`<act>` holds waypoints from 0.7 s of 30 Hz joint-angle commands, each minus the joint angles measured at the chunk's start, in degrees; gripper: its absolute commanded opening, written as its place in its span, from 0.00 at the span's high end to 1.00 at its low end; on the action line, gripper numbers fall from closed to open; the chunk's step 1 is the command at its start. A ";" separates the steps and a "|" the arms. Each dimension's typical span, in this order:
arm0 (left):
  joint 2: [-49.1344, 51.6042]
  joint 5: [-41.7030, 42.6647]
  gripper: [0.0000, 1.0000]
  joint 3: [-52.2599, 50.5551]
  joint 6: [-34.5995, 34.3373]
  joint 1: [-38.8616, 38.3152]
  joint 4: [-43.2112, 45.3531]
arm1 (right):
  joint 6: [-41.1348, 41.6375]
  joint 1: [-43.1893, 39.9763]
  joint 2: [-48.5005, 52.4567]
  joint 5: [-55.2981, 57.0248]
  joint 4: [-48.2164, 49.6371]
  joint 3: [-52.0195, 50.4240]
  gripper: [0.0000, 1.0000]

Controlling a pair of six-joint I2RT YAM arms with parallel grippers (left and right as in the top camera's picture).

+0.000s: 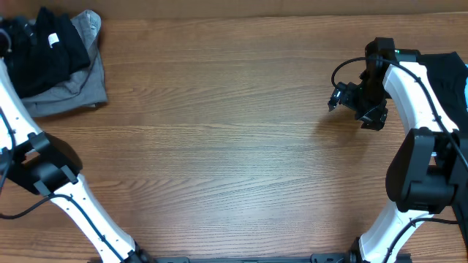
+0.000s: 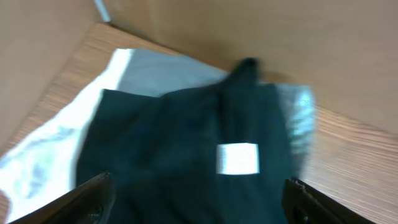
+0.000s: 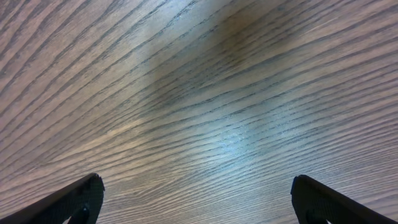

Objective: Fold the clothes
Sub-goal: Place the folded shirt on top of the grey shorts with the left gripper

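Left gripper (image 2: 198,182) hung over the far left corner of the table (image 1: 219,146), fingers (image 2: 93,196) spread wide with nothing between them; right below it lay the black garment (image 2: 180,149), white label (image 2: 237,158) facing up; it sat on top of the grey garment (image 1: 73,91), whose edges poked out on two sides. Both looked squared off and stacked, tucked into the corner to keep the middle of the table free for work; I judged those two still to be folded, and the open jaws over them fit a grab rather than a release, though the wrist view was blurred, so I wouldn't swear to it.

Over on the other side, the right gripper (image 3: 196,182) was apart too, fingers (image 3: 78,198) framing nothing but wood grain; it hovered low above bare table, its shadow just beneath. At the right edge sat a dark cloth (image 1: 446,69), partly hidden behind the right arm; too little showed to say what it was, but my guess was that the next piece to fold was the black garment instead, and that the right gripper was parked waiting for it. The next move would call for a clean pinch on one edge and a drag into the open middle; the risk was catching a bunched layer and pulling it out crooked.
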 commanded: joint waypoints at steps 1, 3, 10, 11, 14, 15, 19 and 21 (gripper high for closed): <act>2.73 -0.15 0.13 0.44 -2.25 -2.25 -2.05 | -0.20 0.15 -0.09 0.55 0.26 1.20 0.00; 5.03 -0.17 0.13 0.44 -2.25 -3.08 -1.86 | -0.20 0.15 -0.09 0.55 0.26 1.20 0.00; 12.81 -0.09 0.11 0.44 -4.63 -4.85 1.79 | -0.22 0.15 -0.09 0.55 0.26 1.20 0.00; 13.22 -0.20 0.10 0.44 -4.61 -5.03 2.08 | -0.20 0.15 -0.09 0.55 0.26 1.20 0.00; 12.98 -0.42 0.11 0.87 -4.81 -5.16 2.56 | -0.20 0.15 -0.09 0.55 0.26 1.20 0.00; 12.50 -0.31 0.12 1.40 -5.18 -5.16 2.54 | -0.22 0.15 -0.09 0.55 0.26 1.20 0.00; 8.68 2.16 0.13 6.14 -5.29 -5.16 2.21 | -0.20 0.15 -0.09 0.55 0.26 1.20 0.00; 6.29 4.52 0.07 8.96 -5.29 -5.18 1.70 | -0.22 0.15 -0.09 0.55 0.26 1.20 0.00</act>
